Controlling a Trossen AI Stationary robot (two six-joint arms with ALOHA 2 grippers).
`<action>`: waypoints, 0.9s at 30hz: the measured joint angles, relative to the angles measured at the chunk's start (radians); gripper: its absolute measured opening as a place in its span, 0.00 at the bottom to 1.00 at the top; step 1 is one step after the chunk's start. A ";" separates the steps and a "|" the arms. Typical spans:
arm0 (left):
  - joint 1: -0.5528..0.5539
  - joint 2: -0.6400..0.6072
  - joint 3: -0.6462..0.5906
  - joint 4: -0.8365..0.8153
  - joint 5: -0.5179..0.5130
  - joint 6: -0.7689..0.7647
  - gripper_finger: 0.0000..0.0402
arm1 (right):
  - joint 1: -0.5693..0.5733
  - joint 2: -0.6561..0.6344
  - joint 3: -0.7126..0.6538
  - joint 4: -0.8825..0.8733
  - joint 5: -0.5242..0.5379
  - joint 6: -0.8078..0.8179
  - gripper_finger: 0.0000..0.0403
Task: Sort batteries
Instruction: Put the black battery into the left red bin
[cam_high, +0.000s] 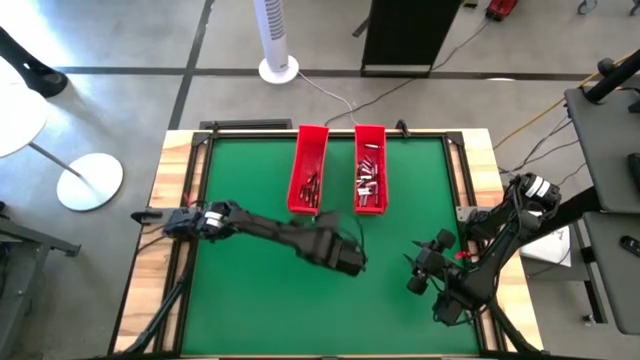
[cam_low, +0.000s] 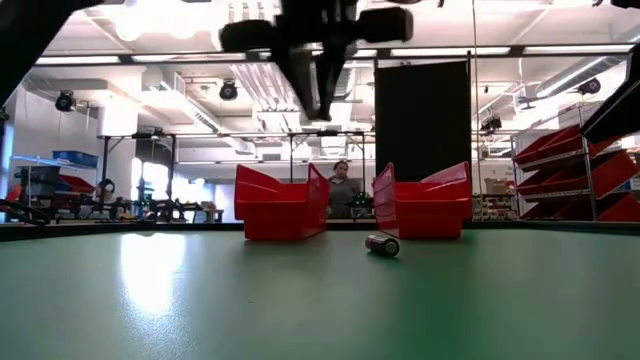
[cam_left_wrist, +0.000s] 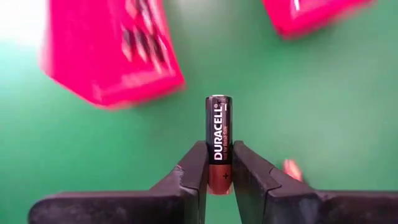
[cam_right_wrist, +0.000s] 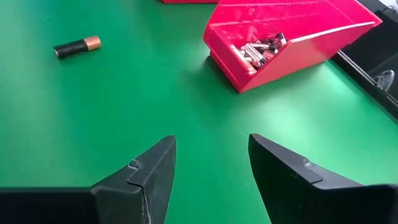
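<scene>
Gripping battery (cam_left_wrist: 218, 134) – left tool (cam_left_wrist: 217, 177), base hidden

"DURACELL" is printed in white along the black-and-copper cylindrical battery (cam_left_wrist: 218, 140); a plus sign is marked on its copper end.

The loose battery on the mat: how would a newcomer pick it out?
Start at the two red trays at the far side of the green mat. Just in front of them one battery lies on its side, black with a copper end, alone on the mat, not heaped in a tray.
</scene>
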 joint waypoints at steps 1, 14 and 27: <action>0.017 -0.003 0.029 -0.025 -0.017 0.009 0.09 | 0.000 0.000 0.000 0.000 -0.006 0.000 0.49; 0.283 -0.080 0.070 -0.018 -0.056 0.276 0.09 | 0.052 0.000 0.002 0.008 -0.075 0.039 0.49; 0.472 -0.070 -0.009 0.028 0.087 0.396 0.09 | 0.184 0.000 0.002 0.011 -0.075 0.187 0.49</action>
